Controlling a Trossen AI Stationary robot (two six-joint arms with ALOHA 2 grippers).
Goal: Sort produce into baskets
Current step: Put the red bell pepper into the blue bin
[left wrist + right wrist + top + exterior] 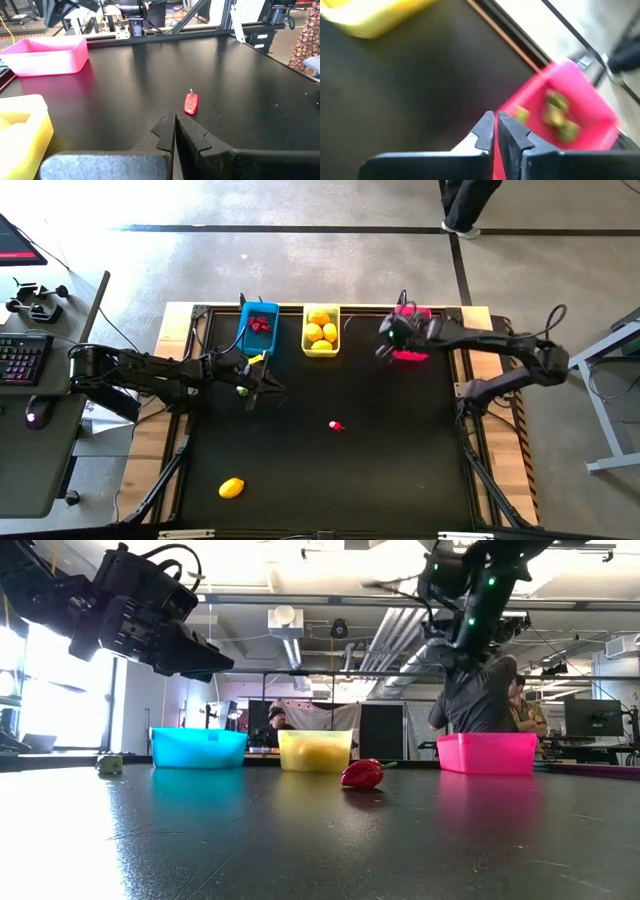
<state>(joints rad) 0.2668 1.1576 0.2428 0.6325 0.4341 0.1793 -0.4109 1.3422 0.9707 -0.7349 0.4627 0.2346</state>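
Black desk (400,460): my left tool (250,387) clenched empty, arm stretched level, frame centre-left. Right tool (385,345) clenched empty over pink basket (412,355), upper right.

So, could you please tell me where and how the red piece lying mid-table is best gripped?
Likely from straight above, closing across its narrow middle: the red piece lies flat on its side on the table, longer than wide, with nothing close around it. The left gripper is shut, so it must open first.
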